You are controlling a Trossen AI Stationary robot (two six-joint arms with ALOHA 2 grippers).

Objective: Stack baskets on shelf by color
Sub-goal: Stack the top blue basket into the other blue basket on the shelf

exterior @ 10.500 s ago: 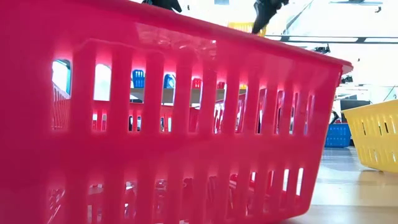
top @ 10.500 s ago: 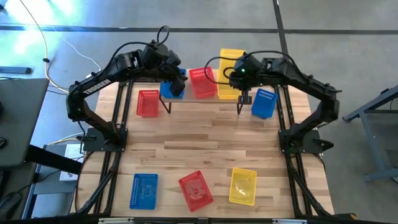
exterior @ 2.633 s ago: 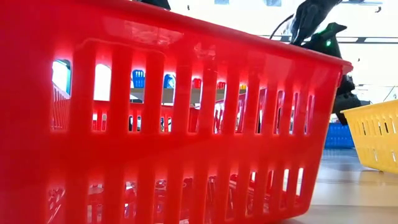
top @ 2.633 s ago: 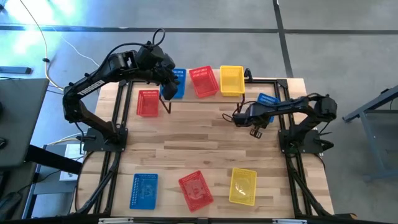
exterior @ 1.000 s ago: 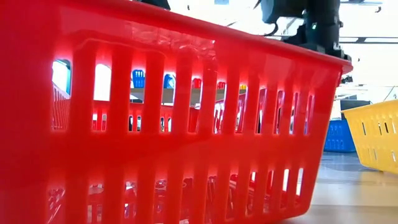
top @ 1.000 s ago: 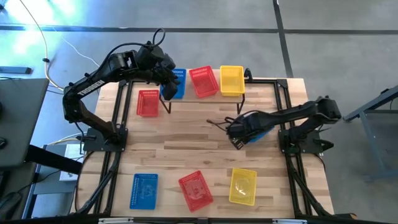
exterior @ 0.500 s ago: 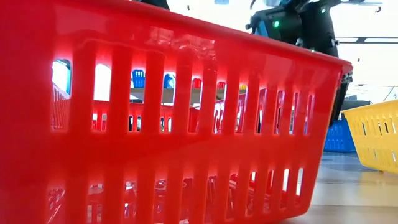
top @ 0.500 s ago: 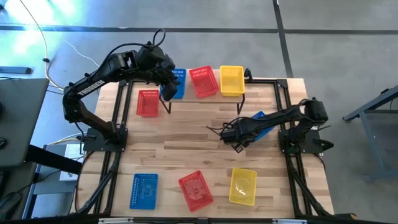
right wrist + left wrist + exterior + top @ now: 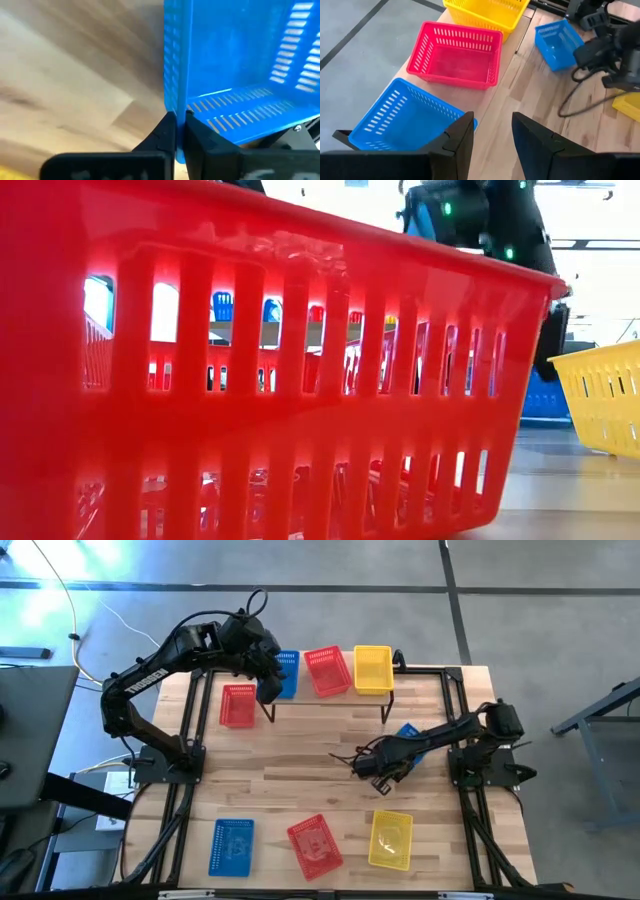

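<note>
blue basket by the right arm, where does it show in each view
high view: blue basket right of table centre, mostly hidden under the right arm
low view: probably the blue patch far right, behind the near red basket
left wrist view: beside that dark arm
right wrist view: fills the right half, its wall pinched by the right gripper
landmark: the right arm, next to it in every view

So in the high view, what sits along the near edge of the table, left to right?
Blue plastic mesh basket → red plastic mesh basket → yellow plastic mesh basket.
</note>
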